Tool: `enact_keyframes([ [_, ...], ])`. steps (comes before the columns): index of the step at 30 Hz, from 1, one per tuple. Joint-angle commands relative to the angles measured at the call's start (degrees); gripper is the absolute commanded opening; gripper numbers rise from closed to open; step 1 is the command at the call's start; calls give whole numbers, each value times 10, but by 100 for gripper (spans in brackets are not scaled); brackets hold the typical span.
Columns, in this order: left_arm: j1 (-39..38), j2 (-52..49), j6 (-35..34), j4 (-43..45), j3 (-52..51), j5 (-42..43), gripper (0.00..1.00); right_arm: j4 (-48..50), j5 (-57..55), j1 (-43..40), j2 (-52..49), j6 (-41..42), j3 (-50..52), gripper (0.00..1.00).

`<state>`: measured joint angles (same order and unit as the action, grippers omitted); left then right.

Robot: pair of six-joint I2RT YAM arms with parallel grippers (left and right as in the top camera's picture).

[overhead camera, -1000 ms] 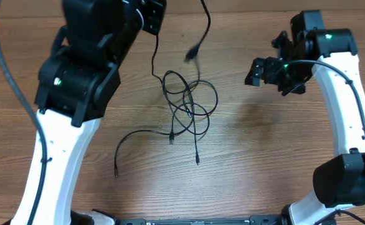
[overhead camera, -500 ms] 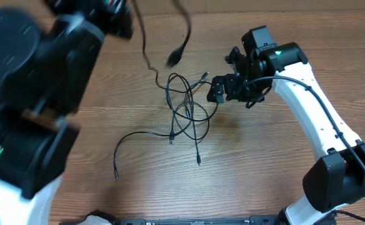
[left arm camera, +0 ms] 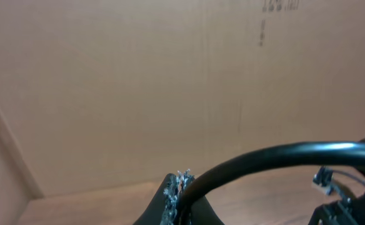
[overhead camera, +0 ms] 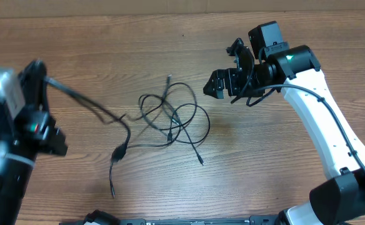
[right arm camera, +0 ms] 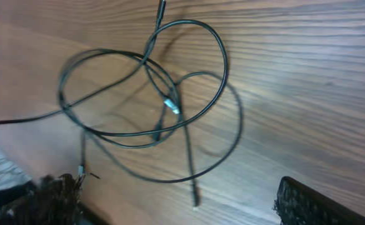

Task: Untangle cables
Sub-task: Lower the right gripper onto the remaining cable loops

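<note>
While the left gripper (left arm camera: 181, 192) clamps one cable (left arm camera: 276, 155), holding it out leftward to loosen the knot, the right gripper (overhead camera: 226, 67) hovers wide just beside the cables (overhead camera: 173, 119) tangled mid-desk (overhead camera: 264, 169), probably ready to pin them

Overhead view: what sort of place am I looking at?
Probably a robotics lab bench: a left arm and right arm flank a wooden table, with black cables tangled on it and a cardboard panel nearby.
</note>
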<state>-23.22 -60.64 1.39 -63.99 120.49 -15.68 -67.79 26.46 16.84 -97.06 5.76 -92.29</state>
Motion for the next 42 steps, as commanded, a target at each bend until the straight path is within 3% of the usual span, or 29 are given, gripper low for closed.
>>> enact_keyframes([
  [1, 3, -5, -10, -27, 3, -15, 4, 0, 36, 34, 10, 2, 1, 100],
  [17, 7, -108, -1, -70, -11, -123, 4, -95, -102, 145, 10, 0, 1, 100],
  [23, 77, -159, -5, -64, -56, -123, 5, -111, -119, 163, 11, -16, 1, 100],
  [34, 256, -161, -7, -2, -172, 55, 4, -120, -118, 199, 11, -47, 37, 100],
  [42, 270, -161, -1, 39, -231, 71, 5, -16, -88, 227, 10, 29, 152, 100],
])
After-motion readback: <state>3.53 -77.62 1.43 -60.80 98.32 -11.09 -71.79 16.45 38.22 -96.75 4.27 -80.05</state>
